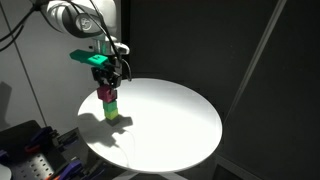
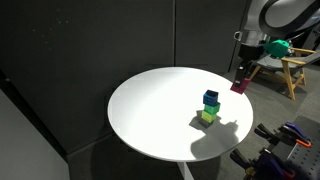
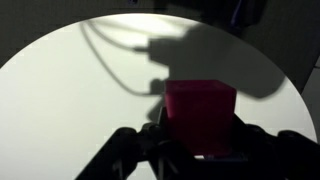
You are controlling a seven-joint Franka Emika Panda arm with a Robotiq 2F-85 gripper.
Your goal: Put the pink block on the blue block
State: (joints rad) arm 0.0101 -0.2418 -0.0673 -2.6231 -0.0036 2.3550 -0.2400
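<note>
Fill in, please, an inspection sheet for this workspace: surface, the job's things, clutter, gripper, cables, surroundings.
Surface: round white table, brightly lit, with strong shadows.
Job's things: pink block held in the air near the table's rim, off to the side of the stack; blue block on top of the green cubes.
Clutter: nothing seen on the table.
Grippers: gripper shut on the pink block.
Cables: dark cable hanging beside the arm.
Surroundings: dark panels around the table; wooden frame behind; equipment beside the table, with purple and orange parts.
</note>
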